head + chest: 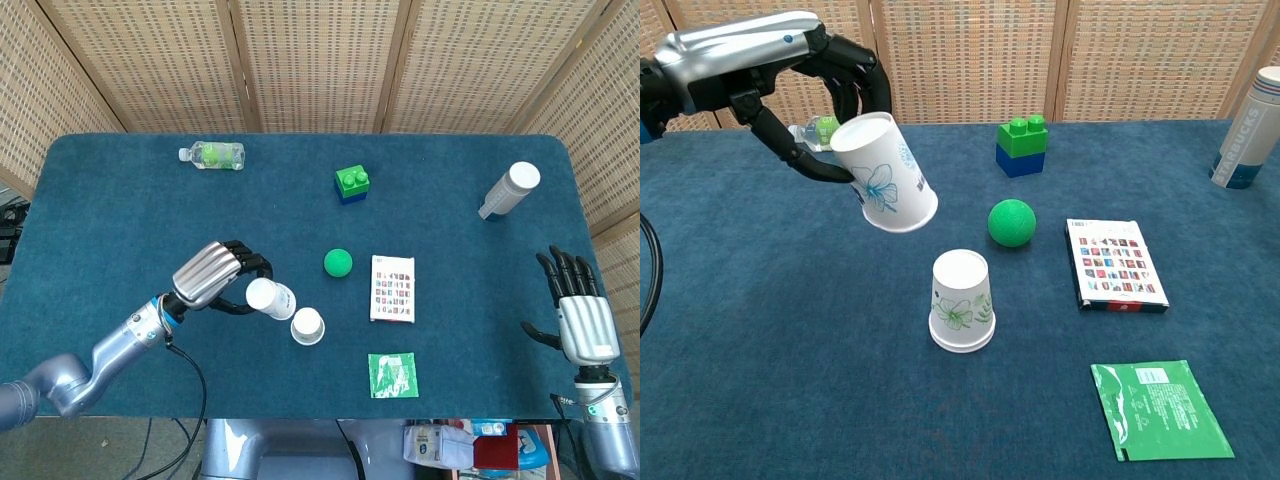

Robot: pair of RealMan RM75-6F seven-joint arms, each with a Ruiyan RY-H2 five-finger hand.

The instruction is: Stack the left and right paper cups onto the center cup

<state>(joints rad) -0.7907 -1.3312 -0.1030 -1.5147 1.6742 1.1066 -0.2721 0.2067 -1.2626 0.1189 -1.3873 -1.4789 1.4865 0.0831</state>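
My left hand point(212, 277) point(805, 80) holds a white paper cup point(268, 298) point(884, 187) with a blue flower, upside down and tilted, in the air just up and left of the center cup. The center cup point(308, 326) point(962, 301), white with a green leaf print, stands upside down on the blue table. My right hand point(579, 315) is open at the table's near right edge, fingers spread, holding nothing. It does not show in the chest view. I see no third paper cup.
A green ball point(338, 263) point(1012, 222) lies right of the held cup. A card pack point(392, 288), green packet point(393, 375), green-and-blue block point(351, 184), water bottle point(212, 155) and white tumbler point(509, 190) are spread over the table point(100, 200).
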